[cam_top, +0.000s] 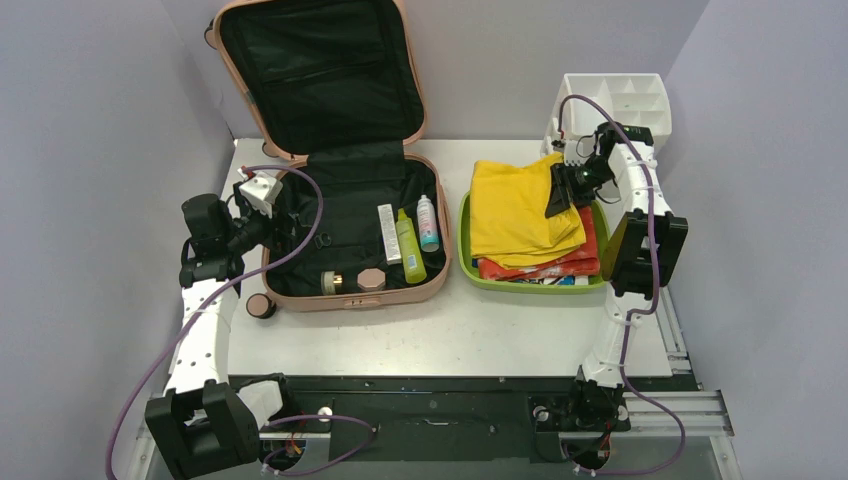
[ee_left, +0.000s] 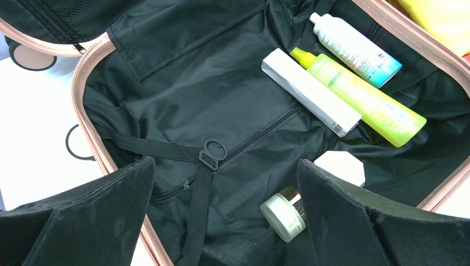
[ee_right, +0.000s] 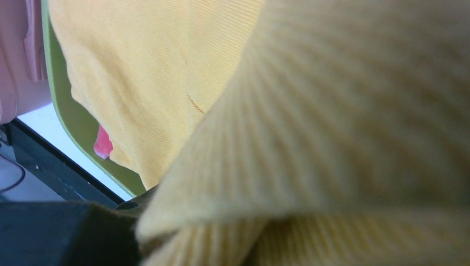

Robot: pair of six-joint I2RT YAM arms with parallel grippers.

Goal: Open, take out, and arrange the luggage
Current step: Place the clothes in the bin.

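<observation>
Luggage (cam_top: 340, 215) lies open at the back left of the table (cam_top: 450, 330), its pink lid standing up behind the black-lined base. Along the right side of the luggage's base lie a slim white box (cam_top: 387, 232), a lime-green bottle (cam_top: 409, 247) and a white bottle with a teal end (cam_top: 428, 222), side by side. Near the luggage's front wall sit a gold-banded jar (cam_top: 332, 282) and a pale pink faceted jar (cam_top: 371, 279).

Left gripper (ee_left: 226, 166) hangs over the luggage's left side, jaws spread wide and holding nothing, with the lining strap and ring below them.

Just right of the luggage is a lime-green tray (cam_top: 465, 250) with a folded yellow cloth (cam_top: 515, 205) on top of a red cloth (cam_top: 560, 265). Right gripper (cam_top: 556, 200) is at the cloth's edge farthest from the luggage. Its jaws appear closed on a fold of that yellow cloth, though in the wrist view fabric covers nearly everything. A white organizer (cam_top: 625, 100) stands behind the tray.
</observation>
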